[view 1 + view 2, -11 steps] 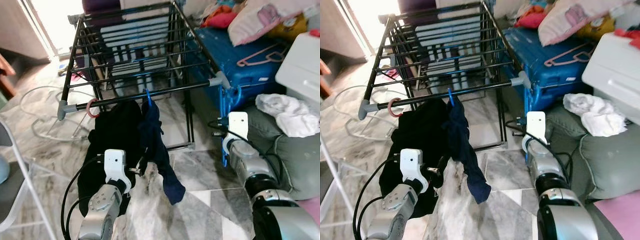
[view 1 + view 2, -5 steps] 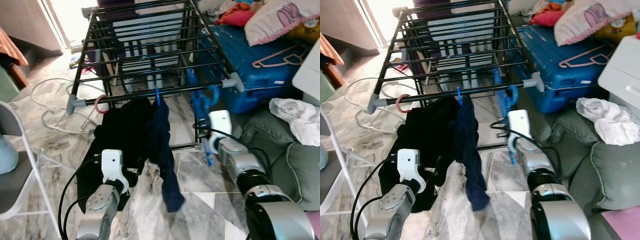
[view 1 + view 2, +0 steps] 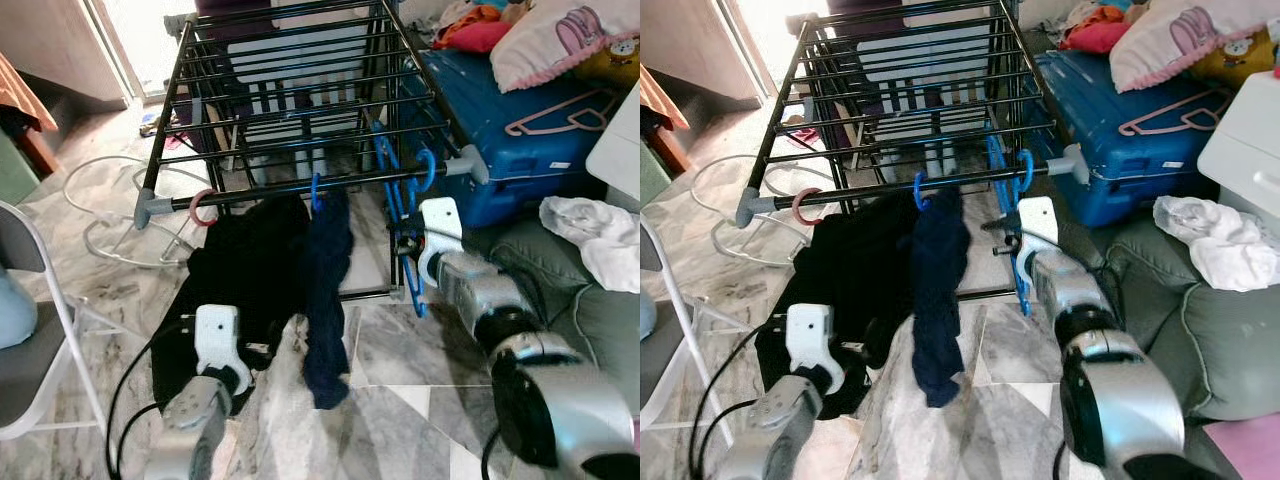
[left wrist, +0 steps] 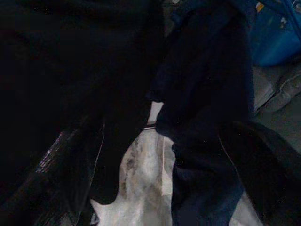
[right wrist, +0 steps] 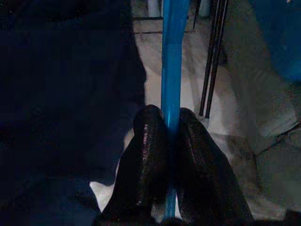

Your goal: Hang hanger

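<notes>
A blue hanger (image 3: 402, 218) hangs by its hook (image 3: 426, 166) over the front rail (image 3: 250, 196) of the black drying rack (image 3: 290, 90), near the rail's right end. My right gripper (image 5: 170, 113) is shut on the hanger's lower bar, and in the left eye view the right gripper (image 3: 408, 252) sits just below the rail. A black garment (image 3: 240, 265) on a pink hook (image 3: 203, 208) and a navy garment (image 3: 326, 275) on a blue hook (image 3: 316, 190) hang from the same rail. My left gripper (image 3: 265, 350) is low beside the black garment, open and holding nothing.
A blue suitcase (image 3: 500, 110) with a pink hanger (image 3: 545, 110) on it lies right of the rack. A white cloth (image 3: 600, 235) rests on a grey-green cushion. A folding chair (image 3: 40, 340) stands at the left. White tubing (image 3: 95, 205) loops over the marble floor.
My right gripper has carried the blue hanger left from beyond the right end of the front rail, and its hook now sits over the rail. The navy garment has swung.
</notes>
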Available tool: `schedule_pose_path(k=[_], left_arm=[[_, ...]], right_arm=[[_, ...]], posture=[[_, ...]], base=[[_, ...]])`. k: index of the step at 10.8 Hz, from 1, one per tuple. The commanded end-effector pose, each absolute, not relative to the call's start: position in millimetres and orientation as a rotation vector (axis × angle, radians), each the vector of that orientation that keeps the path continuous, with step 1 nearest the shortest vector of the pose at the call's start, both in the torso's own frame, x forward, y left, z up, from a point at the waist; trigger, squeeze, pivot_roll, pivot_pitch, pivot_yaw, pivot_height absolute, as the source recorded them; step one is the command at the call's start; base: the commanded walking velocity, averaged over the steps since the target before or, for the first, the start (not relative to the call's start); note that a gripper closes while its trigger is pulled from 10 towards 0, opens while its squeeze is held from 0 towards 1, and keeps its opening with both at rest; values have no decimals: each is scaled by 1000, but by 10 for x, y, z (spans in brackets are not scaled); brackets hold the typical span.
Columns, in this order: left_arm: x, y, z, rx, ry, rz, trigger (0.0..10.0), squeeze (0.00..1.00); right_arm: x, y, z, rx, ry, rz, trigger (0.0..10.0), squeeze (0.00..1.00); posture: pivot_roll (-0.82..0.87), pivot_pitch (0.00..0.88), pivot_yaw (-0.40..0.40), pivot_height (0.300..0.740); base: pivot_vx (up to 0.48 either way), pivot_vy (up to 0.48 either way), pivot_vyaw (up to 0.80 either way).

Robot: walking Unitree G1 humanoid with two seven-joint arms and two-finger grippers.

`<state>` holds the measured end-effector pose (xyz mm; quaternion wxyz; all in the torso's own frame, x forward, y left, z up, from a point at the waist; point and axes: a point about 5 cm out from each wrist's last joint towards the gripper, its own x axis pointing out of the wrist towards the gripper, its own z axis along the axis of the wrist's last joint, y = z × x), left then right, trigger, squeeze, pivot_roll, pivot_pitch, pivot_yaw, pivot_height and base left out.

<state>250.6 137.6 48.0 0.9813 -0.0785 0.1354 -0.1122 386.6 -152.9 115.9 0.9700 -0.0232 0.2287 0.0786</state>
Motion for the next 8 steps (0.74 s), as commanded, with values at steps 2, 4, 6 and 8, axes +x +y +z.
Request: schedule_pose_path(k=[2, 4, 6, 8], left_arm=[[2477, 1467, 502, -126, 284, -212, 10000, 0], [2471, 1474, 502, -118, 294, -217, 10000, 0], [2467, 1497, 504, -114, 302, -216, 10000, 0], [2469, 1512, 514, -111, 304, -214, 10000, 0]], right_arm=[[3824, -1394, 1056, -8, 543, 189, 10000, 0], [3737, -1355, 891, -24, 604, 204, 10000, 0], [3703, -1347, 826, -42, 626, 199, 10000, 0], [3744, -1337, 892, -47, 600, 191, 10000, 0]], posture=[[-36, 0, 82, 740], [-31, 0, 83, 740], [-24, 0, 83, 740], [-18, 0, 85, 740]], base=[[0, 0, 0], [0, 0, 0], [0, 0, 0], [0, 0, 0]])
